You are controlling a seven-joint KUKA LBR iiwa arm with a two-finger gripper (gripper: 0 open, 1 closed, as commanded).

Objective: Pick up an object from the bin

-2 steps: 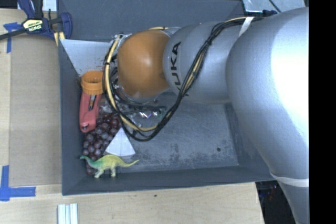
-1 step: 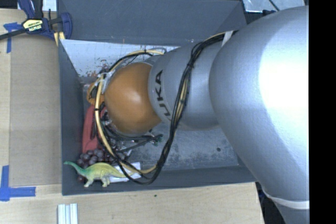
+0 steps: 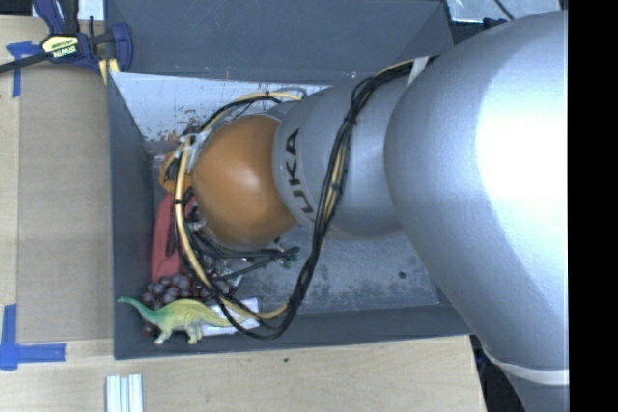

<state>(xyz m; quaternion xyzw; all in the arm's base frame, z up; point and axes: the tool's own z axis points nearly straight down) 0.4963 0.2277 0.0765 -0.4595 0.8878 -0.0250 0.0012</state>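
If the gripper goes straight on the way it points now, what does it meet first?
Probably the red object by the bin's left wall, just beyond the orange wrist cover; depth is unclear, so it may be the floor.

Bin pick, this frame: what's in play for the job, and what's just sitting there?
In play:
- grey bin
- orange wrist cover, low over the bin's left side
- red flat thing and dark beady cluster beside it, the likeliest candidates

Lying about:
- green toy dinosaur, near-left corner
- white scrap by its tail
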